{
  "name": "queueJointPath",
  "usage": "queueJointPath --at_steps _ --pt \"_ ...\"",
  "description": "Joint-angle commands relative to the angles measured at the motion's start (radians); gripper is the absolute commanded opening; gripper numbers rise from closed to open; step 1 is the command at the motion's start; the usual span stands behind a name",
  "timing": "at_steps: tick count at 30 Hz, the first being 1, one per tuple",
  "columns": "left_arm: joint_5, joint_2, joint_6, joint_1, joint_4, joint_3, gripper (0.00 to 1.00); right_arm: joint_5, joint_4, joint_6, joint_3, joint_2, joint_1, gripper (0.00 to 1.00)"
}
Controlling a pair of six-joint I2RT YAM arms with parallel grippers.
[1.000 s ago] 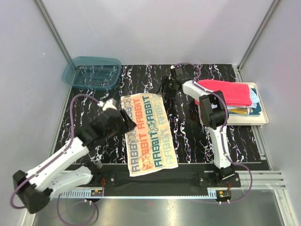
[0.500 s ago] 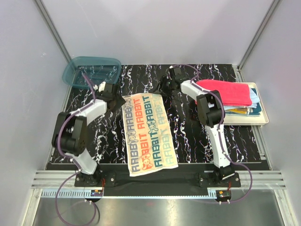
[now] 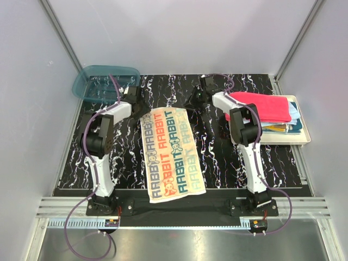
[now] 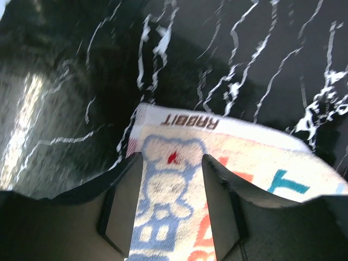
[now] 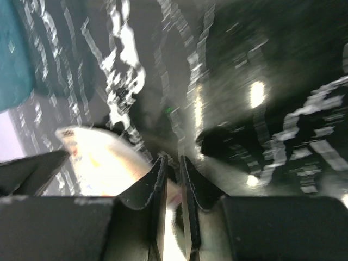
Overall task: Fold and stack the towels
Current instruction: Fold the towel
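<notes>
At 11 o'clock corner of flat red/teal lettered cloth towel (image 3: 171,155), mid-table: left gripper (image 3: 132,97), jaws released. Best: clamp both far corners close behind hem, lift level, carry toward 6 o'clock edge. Corner lies between left fingers (image 4: 122,206), unpinched. At 1 o'clock corner: right gripper (image 3: 194,101), jaws at narrow slit; cannot tell whether cloth caught. Folded towels (image 3: 261,107) on cream rectangular tray (image 3: 283,141), 3 o'clock.

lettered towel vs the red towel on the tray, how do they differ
The lettered towel lies spread flat on the table; the red towel sits folded on other towels in the tray. The lettered towel is printed; the red towel is plain. Both are cloth.
</notes>
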Motion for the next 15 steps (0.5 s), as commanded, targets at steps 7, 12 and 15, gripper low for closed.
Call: queueJointPath --at_steps 7,12,15 --pt "0.013 0.066 0.097 0.008 -0.073 0.193 0.55 0.200 0.065 -0.120 -0.091 -0.127 -0.033 0.21" --pt "-0.116 0.060 0.090 0.006 -0.179 0.233 0.54 0.081 0.065 -0.080 -0.080 -0.109 -0.035 0.48" --pt "-0.177 0.019 0.057 0.014 -0.186 0.171 0.58 -0.004 0.053 -0.019 -0.072 -0.089 -0.035 0.59"
